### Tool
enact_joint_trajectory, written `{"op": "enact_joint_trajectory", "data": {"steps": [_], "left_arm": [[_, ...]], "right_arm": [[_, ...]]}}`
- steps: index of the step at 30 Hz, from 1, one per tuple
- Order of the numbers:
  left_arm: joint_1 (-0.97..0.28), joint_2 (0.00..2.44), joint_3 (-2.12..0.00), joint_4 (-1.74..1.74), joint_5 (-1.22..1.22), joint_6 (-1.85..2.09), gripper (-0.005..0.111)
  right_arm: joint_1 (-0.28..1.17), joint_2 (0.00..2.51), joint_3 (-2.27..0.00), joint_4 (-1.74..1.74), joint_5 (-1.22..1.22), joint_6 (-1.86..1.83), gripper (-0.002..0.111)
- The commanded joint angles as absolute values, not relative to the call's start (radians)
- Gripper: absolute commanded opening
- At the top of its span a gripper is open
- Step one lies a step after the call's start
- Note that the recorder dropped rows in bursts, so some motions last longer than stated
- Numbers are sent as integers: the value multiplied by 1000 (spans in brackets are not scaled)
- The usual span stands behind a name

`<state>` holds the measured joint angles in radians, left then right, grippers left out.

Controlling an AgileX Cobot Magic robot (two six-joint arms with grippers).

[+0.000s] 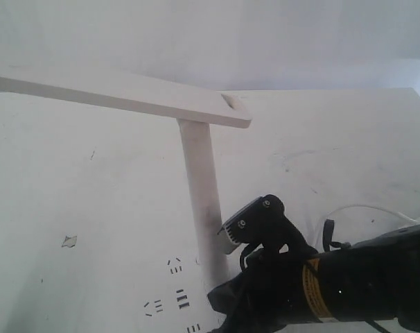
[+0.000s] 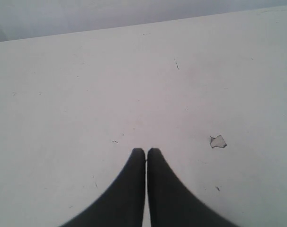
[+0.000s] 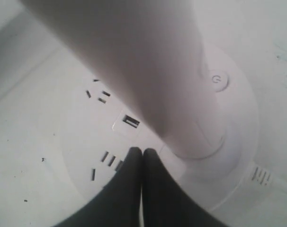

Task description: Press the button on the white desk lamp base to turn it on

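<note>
Fingers (image 3: 130, 165) of the right gripper (image 3: 142, 150) are pressed together with nothing between them; their dark tips hang over the top of the white desk lamp base (image 3: 238, 142), between a USB port (image 3: 130, 121) and the foot of the pole (image 3: 148, 71), and whether they touch the disc cannot be told; the button (image 3: 219, 79), small, round and bearing a power mark, sits on the same disc just beside the pole's foot, round the foot from the tips and apart from them, with nothing resting on it; dark socket slots (image 3: 105, 161) lie in groups on the disc on either side of the USB port, and a thin white cord (image 3: 262, 176) leaves the disc's rim; in the exterior view the white desk lamp (image 1: 203, 187) stands upright on the white desk (image 1: 335, 139), well in from the far edge and from the far right corner, its long flat head (image 1: 127, 94) reaching out toward the desk's left edge; the black right arm (image 1: 362, 284) comes in from the desk's right side and ends low beside the pole, covering much of the base, of which only some socket slots show; the left gripper (image 2: 146, 151) is likewise closed, tip against tip and empty, over bare desk, near a small chip (image 2: 218, 141) in the surface, which the exterior view places toward the left edge from the pole.
</note>
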<state>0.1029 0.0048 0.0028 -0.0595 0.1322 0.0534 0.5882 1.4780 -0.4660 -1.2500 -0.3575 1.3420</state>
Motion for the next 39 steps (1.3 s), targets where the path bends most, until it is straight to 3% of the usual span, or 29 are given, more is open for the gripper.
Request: {"op": "enact_joint_trajectory", "data": {"steps": [1,15,20,25,39], "left_arm": [[95,0,0,-67,128,51,1],[95,0,0,-67,128,51,1],[95,0,0,-67,128,51,1],[95,0,0,-67,128,51,1],[95,0,0,-67,128,51,1]], "right_arm": [[589,1506,-469,-1246,-365,1330,0],[589,1589,-467,-1249,-356,1312,0],[589,1552,-467,-1249,-462,1256,0],[589,1426,-464,-1245,-507,1231,0],[589,803,-252,-1245,-93,1344,0]]}}
